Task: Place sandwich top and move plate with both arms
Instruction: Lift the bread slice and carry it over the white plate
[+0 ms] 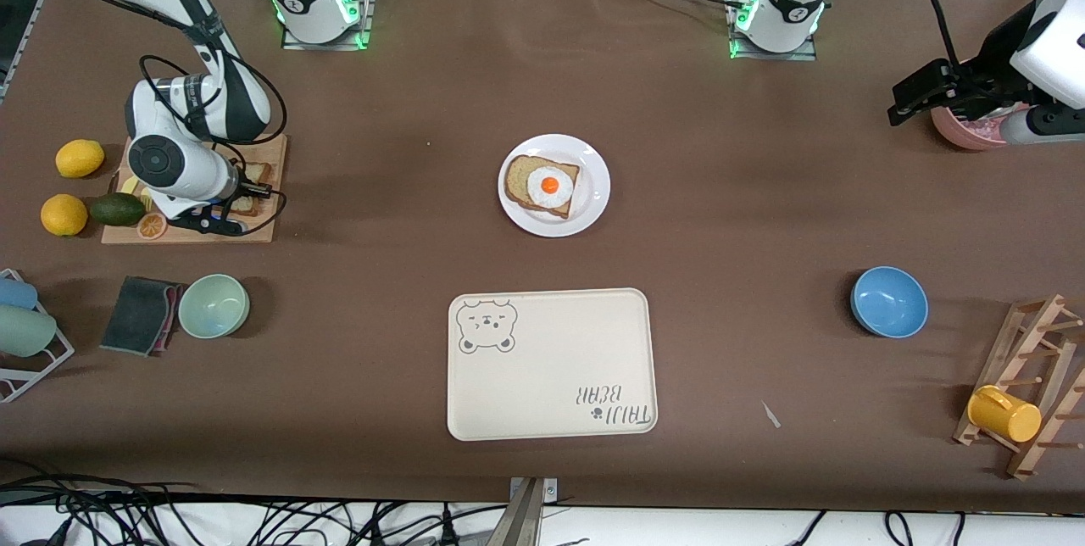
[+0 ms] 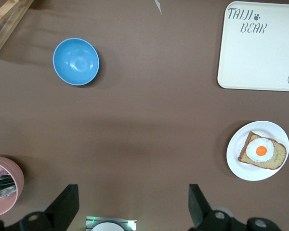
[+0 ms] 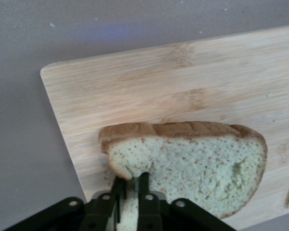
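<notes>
Pinching the sandwich top (image 3: 192, 163), right gripper (image 3: 130, 185) half hidden; left gripper (image 2: 132, 204) spread wide.

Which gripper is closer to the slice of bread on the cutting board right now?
Right. The right gripper is shut on the sandwich top at the cutting board. The left gripper waits open over the pink bowl at the left arm's end.

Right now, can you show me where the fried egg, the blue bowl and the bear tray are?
fried egg (image 1: 549, 186), front view, on the orange yolk
blue bowl (image 1: 888, 301), front view, inside the bowl
bear tray (image 1: 551, 351), front view, bare middle
</notes>
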Robot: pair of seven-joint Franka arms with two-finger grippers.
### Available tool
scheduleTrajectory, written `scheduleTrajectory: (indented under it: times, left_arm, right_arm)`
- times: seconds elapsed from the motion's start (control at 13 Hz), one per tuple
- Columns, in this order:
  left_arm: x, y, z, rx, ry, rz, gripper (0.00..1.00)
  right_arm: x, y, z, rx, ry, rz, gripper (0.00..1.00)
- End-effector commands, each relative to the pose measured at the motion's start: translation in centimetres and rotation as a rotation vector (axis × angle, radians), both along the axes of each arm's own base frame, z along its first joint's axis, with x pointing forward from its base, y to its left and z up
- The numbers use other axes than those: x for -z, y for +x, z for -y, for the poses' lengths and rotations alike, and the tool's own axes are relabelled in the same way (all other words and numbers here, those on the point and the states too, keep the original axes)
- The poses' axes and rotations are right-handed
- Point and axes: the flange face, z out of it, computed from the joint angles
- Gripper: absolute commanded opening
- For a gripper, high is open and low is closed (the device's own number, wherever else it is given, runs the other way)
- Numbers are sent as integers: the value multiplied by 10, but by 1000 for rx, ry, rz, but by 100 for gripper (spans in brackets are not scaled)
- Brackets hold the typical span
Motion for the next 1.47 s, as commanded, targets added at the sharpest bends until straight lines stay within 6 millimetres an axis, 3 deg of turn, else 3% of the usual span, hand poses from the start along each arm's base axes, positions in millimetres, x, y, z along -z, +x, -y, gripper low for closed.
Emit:
scheduleTrajectory:
  times: [0.0, 0.15, 0.39, 0.54, 0.77, 0.93, 1.16, 1.39]
  left_arm:
    - [-8, -2, 2, 1, -20, 5, 100]
    - [-8, -2, 2, 1, -20, 5, 100]
    - [-8, -2, 1, 2, -18, 5, 100]
    - [-8, -1, 0, -2, -15, 5, 100]
    - [-8, -1, -3, -5, -10, 6, 100]
    - [-7, 0, -6, -9, -10, 5, 100]
    - [-6, 1, -10, -15, -10, 3, 100]
    - [-6, 1, -11, -16, -9, 2, 100]
  right_arm:
    - [-17, 4, -4, -47, -16, -52, 0]
    - [-38, 9, -10, -56, -34, -96, 0]
    - [-92, 17, -23, -74, -54, -112, 0]
    - [-134, 31, -51, -56, -31, -107, 0]
    - [-195, 42, -115, -57, 18, -19, 0]
    - [-223, 46, -185, -81, 26, 23, 0]
    - [-251, 45, -283, -12, 141, 4, 0]
    - [-248, 5, -381, -21, 117, 36, 0]
